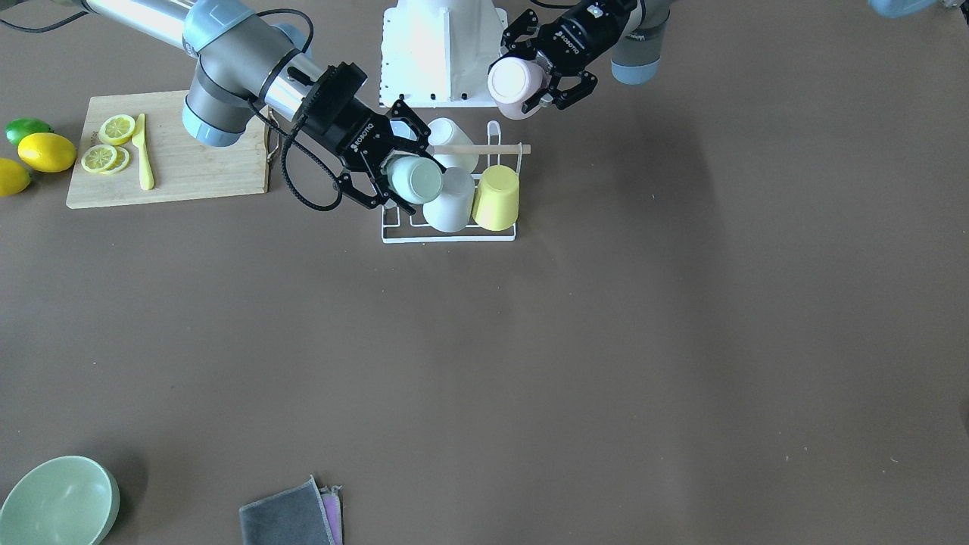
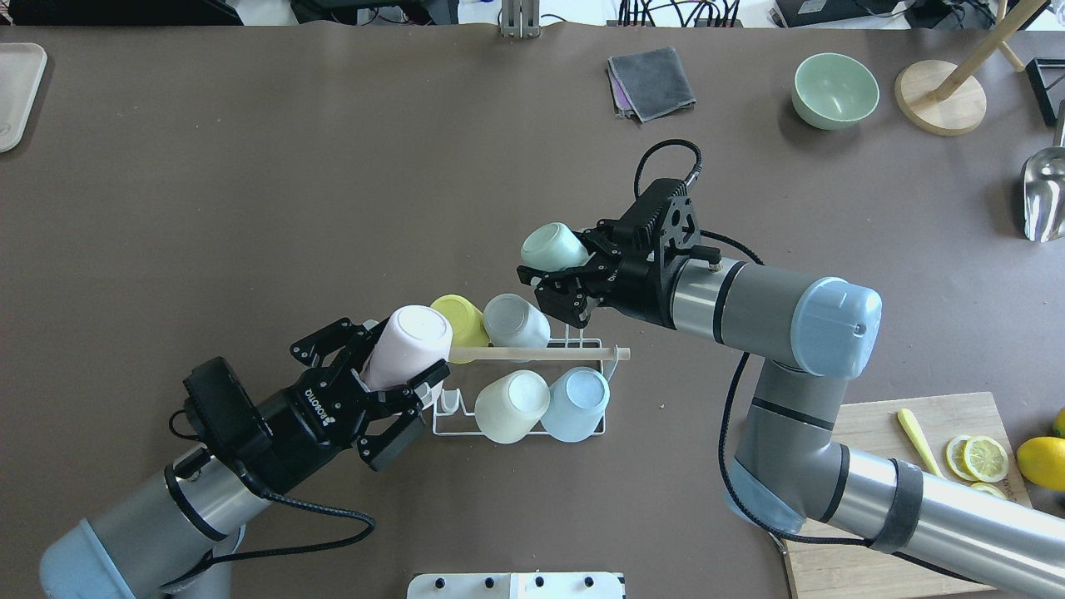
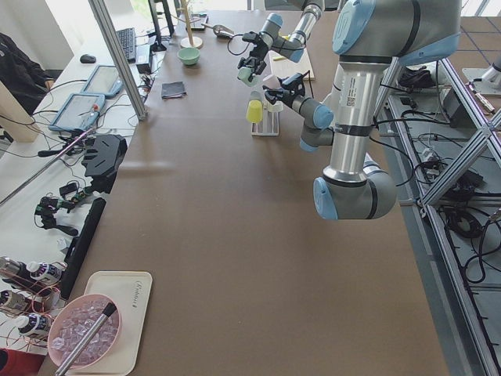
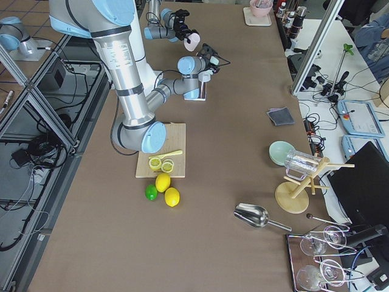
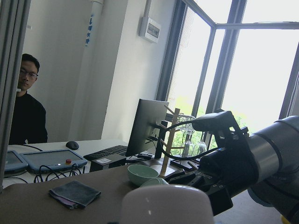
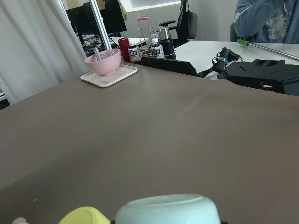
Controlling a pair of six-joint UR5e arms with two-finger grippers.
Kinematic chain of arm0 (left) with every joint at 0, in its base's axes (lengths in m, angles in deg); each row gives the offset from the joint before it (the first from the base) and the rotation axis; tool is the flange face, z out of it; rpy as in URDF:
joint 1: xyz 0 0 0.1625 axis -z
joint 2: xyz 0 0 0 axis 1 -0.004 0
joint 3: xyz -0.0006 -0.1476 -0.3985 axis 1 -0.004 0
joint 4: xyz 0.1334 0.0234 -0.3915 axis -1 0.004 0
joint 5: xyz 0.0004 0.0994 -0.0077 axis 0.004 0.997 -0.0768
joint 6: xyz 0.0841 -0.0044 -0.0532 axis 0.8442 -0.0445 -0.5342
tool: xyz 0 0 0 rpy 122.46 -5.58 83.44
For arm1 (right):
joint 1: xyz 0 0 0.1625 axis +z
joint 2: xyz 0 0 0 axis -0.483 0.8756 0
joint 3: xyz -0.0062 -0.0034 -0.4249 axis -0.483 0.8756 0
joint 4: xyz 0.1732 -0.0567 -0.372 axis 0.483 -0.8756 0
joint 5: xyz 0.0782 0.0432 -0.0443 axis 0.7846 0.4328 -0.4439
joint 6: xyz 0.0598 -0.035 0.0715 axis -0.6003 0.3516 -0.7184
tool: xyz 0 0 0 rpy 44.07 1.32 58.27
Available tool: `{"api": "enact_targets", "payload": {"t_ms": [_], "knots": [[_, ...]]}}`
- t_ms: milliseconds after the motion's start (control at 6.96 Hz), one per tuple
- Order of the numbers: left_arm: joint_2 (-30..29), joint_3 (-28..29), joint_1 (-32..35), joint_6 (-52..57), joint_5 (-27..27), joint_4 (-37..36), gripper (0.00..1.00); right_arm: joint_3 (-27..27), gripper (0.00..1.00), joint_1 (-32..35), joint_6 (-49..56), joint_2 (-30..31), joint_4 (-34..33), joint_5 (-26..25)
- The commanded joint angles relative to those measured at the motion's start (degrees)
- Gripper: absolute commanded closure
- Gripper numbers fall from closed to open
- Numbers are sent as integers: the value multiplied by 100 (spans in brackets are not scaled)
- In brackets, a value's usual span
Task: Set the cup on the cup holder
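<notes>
The cup holder (image 2: 466,432), a white wire rack with a wooden rod (image 2: 537,354), stands mid-table and also shows in the front-facing view (image 1: 447,236). Upside down on it are a yellow cup (image 2: 459,319), a grey-white cup (image 2: 516,321), a cream cup (image 2: 510,406) and a light blue cup (image 2: 578,403). My left gripper (image 2: 399,353) is shut on a pink cup (image 2: 409,343), tilted just above the rack's left end. My right gripper (image 2: 556,259) is shut on a mint cup (image 2: 552,246), held above the rack's far right side. Both held cups show in the front-facing view: pink (image 1: 515,88), mint (image 1: 415,179).
A wooden cutting board (image 2: 882,499) with lemon slices (image 2: 984,457) and a yellow knife (image 2: 918,440) lies under my right arm; a lemon (image 2: 1044,462) is beside it. Far side: a grey cloth (image 2: 651,81), a green bowl (image 2: 834,90), a wooden stand (image 2: 940,101), a metal scoop (image 2: 1044,195).
</notes>
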State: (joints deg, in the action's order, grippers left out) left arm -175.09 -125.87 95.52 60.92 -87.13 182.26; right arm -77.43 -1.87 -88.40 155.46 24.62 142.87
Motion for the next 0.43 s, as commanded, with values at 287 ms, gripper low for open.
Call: {"api": "enact_targets", "payload": {"t_ms": [287], "knots": [[-287, 343, -118, 285, 130, 30, 100, 1, 100, -56, 2, 82, 43, -55]]}}
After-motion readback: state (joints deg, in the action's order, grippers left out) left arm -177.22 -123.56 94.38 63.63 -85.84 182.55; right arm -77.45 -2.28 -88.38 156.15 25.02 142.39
